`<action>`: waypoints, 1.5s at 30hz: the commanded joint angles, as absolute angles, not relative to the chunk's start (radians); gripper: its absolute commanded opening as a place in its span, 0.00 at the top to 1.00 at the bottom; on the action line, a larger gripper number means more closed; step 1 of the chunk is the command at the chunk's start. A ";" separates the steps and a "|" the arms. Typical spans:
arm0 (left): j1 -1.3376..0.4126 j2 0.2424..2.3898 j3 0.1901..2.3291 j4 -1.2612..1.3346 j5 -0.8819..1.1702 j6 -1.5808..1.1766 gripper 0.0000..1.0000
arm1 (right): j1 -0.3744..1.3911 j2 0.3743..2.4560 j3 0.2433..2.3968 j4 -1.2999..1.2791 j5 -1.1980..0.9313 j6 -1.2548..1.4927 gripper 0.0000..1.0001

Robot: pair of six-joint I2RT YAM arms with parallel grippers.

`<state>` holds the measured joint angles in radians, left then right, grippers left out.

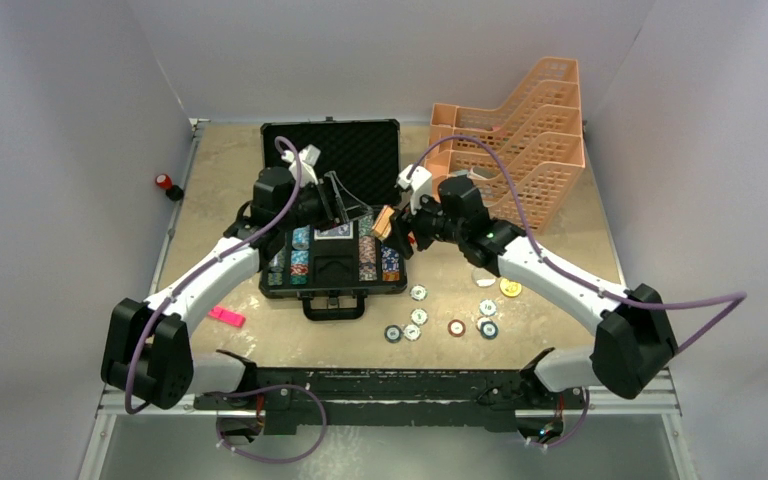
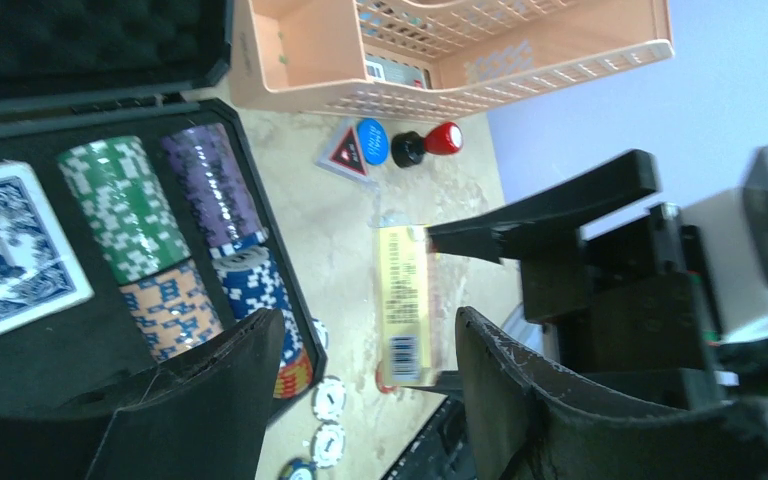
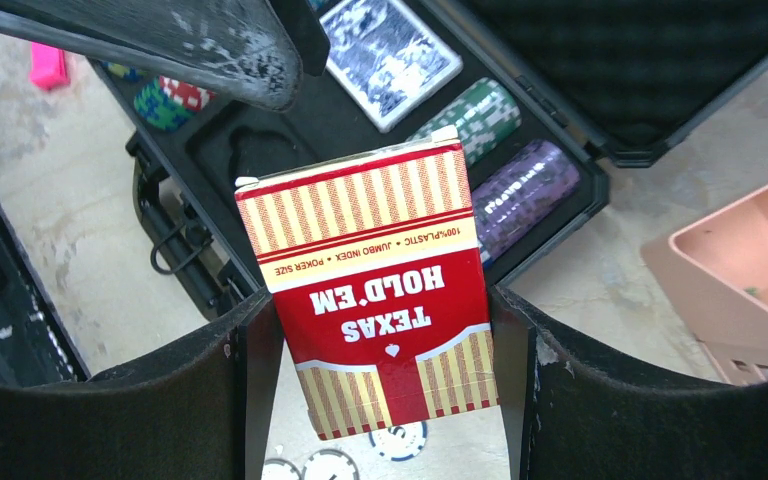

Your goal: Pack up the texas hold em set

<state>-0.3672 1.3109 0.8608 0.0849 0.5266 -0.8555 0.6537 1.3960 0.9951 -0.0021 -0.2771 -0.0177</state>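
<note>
Right wrist: right gripper (image 3: 380, 350) clamps red deck (image 3: 370, 270), jaws spread to its width, just off case (image 1: 360, 150) right edge.
Deck held by its sides, probably to drop flat into the empty slot (image 3: 250, 150) beside blue deck (image 3: 390, 55). Left gripper (image 2: 360, 370) gapes, empty, close by. Some chips (image 1: 456, 327) loose on table (image 1: 560, 250).

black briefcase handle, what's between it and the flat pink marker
Only bare beige tabletop between black case handle and flat pink marker, in the top external view.

The table (image 1: 220, 190) bears briefcase (image 1: 332, 268), loose chips (image 1: 456, 327), rack (image 1: 520, 140), pink marker (image 1: 226, 316).
</note>
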 commanded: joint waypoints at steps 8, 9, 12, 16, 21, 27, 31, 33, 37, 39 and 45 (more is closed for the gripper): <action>-0.378 1.399 0.857 0.192 0.686 -0.966 0.39 | 0.649 1.388 1.073 0.069 -0.370 -0.104 0.44; -0.381 1.400 0.857 0.192 0.689 -0.965 0.39 | 0.649 1.389 1.076 0.068 -0.371 -0.109 0.44; -0.385 1.399 0.857 0.223 0.713 -0.985 0.42 | 0.650 1.390 1.084 0.066 -0.373 -0.118 0.44; -0.384 1.405 0.869 0.243 0.737 -1.033 0.53 | 0.650 1.391 1.089 0.068 -0.386 -0.124 0.44; -0.385 1.404 0.869 0.267 0.752 -1.064 0.68 | 0.649 1.385 1.087 0.069 -0.406 -0.133 0.44; -0.392 1.404 0.863 0.295 0.769 -1.078 0.83 | 0.649 1.370 1.079 0.083 -0.425 -0.132 0.43; -0.403 1.403 0.845 0.333 0.745 -1.105 1.00 | 0.649 1.355 1.072 0.090 -0.420 -0.115 0.33; -0.403 1.383 0.839 0.313 0.679 -1.083 1.00 | 0.650 1.341 1.065 0.080 -0.401 -0.106 0.20; -0.397 1.297 0.853 0.159 0.483 -0.980 1.00 | 0.649 1.280 1.022 0.090 -0.375 -0.060 0.13; -0.394 1.252 0.871 0.044 0.363 -0.912 1.00 | 0.649 1.238 0.992 0.112 -0.365 -0.048 0.11; -0.393 1.139 0.883 -0.232 0.186 -0.810 1.00 | 0.649 1.187 0.944 0.161 -0.363 -0.002 0.10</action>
<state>-0.3988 1.2179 0.8337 -0.0654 0.3302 -0.9115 0.6460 1.2045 0.9703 0.0834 -0.3759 -0.0494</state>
